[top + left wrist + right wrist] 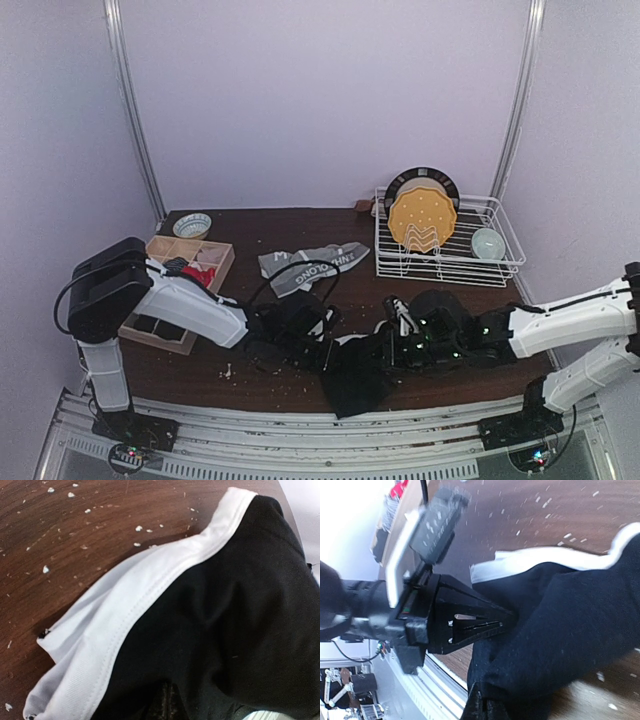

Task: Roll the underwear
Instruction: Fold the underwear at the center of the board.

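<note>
Black underwear with a white waistband lies bunched at the table's near edge, between my two grippers. My left gripper is shut on the black cloth from the left; its closed fingers pinch a fold, and the right wrist view shows them biting into the cloth. My right gripper is shut on the same piece from the right, with its tips pressed on a lower fold. Grey underwear with a white-lettered waistband lies flat farther back.
A white wire dish rack at the back right holds a yellow plate and a small bowl. A wooden compartment box and a patterned bowl stand at the back left. Pale crumbs dot the table.
</note>
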`<action>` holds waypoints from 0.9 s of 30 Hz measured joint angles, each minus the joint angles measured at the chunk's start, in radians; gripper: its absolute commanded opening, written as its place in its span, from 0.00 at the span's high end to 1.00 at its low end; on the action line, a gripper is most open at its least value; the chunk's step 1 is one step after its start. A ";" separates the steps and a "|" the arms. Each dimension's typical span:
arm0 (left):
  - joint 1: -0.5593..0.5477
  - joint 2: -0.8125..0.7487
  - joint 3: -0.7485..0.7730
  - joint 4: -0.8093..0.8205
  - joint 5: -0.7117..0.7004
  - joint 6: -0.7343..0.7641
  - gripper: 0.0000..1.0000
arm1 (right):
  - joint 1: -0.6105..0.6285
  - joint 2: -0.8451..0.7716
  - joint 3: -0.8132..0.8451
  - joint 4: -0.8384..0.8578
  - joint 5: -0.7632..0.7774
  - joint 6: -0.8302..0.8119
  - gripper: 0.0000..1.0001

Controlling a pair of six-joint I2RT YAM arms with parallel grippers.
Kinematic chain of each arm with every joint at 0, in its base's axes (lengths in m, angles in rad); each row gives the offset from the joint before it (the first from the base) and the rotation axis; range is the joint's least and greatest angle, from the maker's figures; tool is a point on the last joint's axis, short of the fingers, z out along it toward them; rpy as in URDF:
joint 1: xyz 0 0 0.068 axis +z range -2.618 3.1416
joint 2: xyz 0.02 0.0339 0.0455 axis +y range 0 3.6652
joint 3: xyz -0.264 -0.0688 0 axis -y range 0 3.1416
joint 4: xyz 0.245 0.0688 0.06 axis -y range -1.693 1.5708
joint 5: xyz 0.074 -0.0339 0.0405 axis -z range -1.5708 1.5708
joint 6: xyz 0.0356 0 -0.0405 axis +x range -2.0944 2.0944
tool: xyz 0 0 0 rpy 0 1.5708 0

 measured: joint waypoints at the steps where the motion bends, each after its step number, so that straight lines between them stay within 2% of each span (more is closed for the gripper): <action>1: 0.000 0.000 0.000 0.001 0.000 -0.001 1.00 | 0.007 0.035 0.015 0.008 -0.002 0.000 1.00; 3: 0.000 0.000 -0.003 0.006 0.000 -0.003 1.00 | 0.022 0.107 0.042 0.032 -0.008 0.003 1.00; 9: 0.000 0.000 -0.016 0.031 0.003 -0.008 1.00 | 0.061 0.297 0.104 0.117 -0.038 0.025 0.91; 17: 0.000 -0.020 -0.060 0.074 0.001 -0.011 0.99 | 0.086 0.366 0.103 0.180 -0.044 0.032 0.82; 20: 0.000 -0.061 -0.099 0.057 -0.011 -0.011 0.88 | 0.089 0.377 0.082 0.215 -0.044 0.028 0.79; 23: 0.000 -0.122 -0.139 0.020 -0.031 -0.006 0.69 | 0.089 0.380 0.066 0.246 -0.043 0.018 0.77; 27: 0.001 -0.230 -0.185 -0.046 -0.069 0.008 0.53 | 0.095 0.380 0.042 0.291 -0.041 -0.001 0.76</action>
